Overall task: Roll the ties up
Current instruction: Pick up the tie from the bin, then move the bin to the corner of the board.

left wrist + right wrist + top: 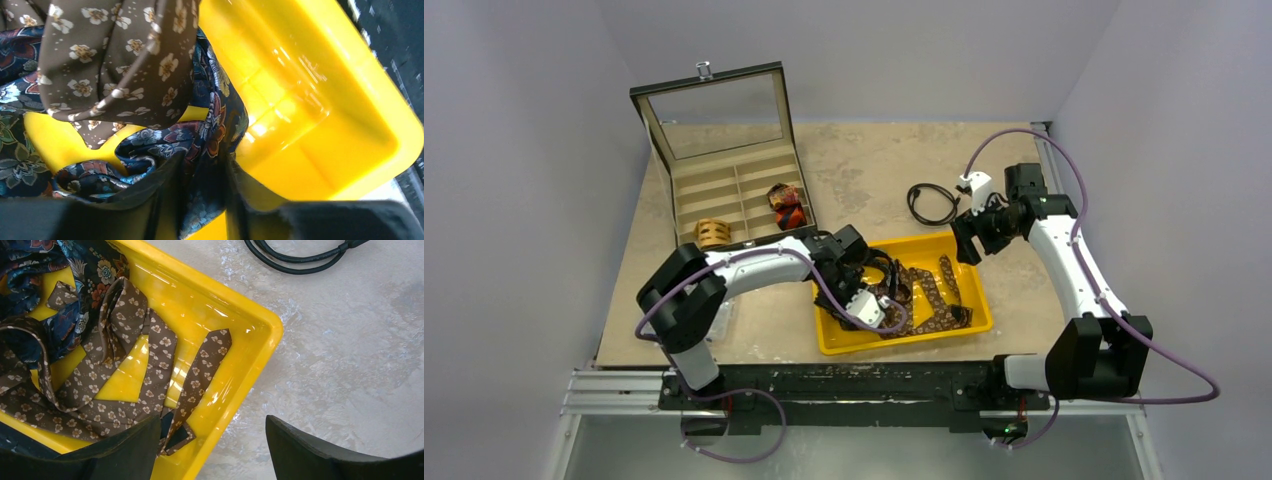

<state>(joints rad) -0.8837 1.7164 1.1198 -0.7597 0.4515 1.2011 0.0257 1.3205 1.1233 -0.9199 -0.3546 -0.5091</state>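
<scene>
Dark fingers of the left gripper [202, 161] are half-closed on a fold of the navy floral tie [212, 120], with the brown flowered tie [115, 60] heaped just beyond it in the yellow tray [310, 100]. Wide open and empty, the right gripper [212, 422] hovers over the tray's corner, the brown tie's loose end just ahead of its left finger.

Reference: tray [979, 295]. Mid-tray is blocked by the heaped navy tie [210, 125] and brown tie [125, 390], with my left gripper [205, 165] down among them. Bare floor shows at the near-left corner. Table right of the tray is open under my right gripper [212, 425], jaws apart. Cable [932, 203] lies just beyond the far rim. Box [724, 180] stands far-left.
</scene>
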